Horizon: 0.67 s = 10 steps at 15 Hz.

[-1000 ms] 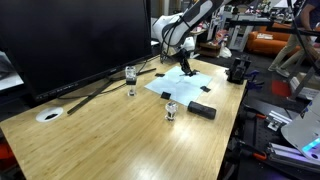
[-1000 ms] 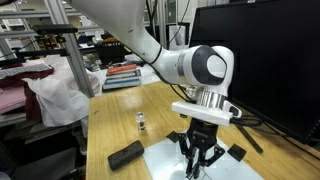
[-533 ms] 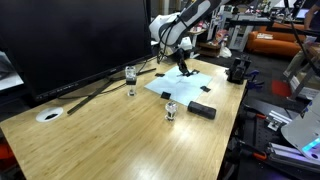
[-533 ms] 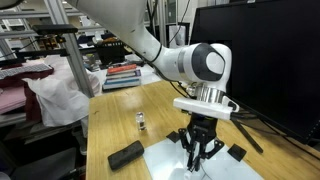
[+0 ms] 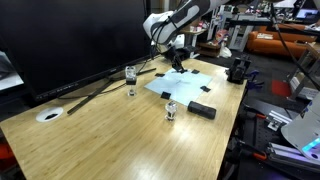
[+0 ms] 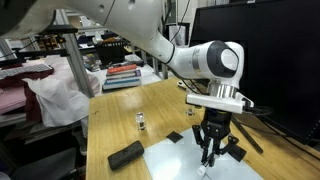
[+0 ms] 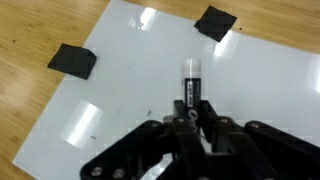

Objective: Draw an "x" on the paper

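One tool (image 7: 196,114), jaws clamped on a dark marker (image 7: 192,84), hangs above the paper (image 7: 120,100), which lies taped at the table's (image 5: 100,140) far right; whether the tip touches is unclear.

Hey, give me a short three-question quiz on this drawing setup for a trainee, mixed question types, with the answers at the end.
1. True or false: in the wrist view, the end effector is shut on a marker.
2. Multiple choice: what sits on the edges of the paper? A) black tape pieces B) metal clips C) coins
3. Count: how many of those edge pieces show in the wrist view?
Key: 1 true; 2 A; 3 two.
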Each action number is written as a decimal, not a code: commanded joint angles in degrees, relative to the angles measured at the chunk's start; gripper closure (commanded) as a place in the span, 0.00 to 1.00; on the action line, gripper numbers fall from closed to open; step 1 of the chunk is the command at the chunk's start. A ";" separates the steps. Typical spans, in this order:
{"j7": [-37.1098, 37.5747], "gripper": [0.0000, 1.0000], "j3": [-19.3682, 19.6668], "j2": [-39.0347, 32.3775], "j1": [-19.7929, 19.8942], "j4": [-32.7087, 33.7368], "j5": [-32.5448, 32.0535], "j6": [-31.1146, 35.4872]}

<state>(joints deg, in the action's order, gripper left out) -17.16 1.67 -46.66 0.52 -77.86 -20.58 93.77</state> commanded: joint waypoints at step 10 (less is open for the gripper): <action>-4.17 0.95 1.77 -16.80 -2.37 25.05 -4.10 -14.60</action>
<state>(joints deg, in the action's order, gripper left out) -18.71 2.89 -60.08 -1.36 -58.65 -24.19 82.26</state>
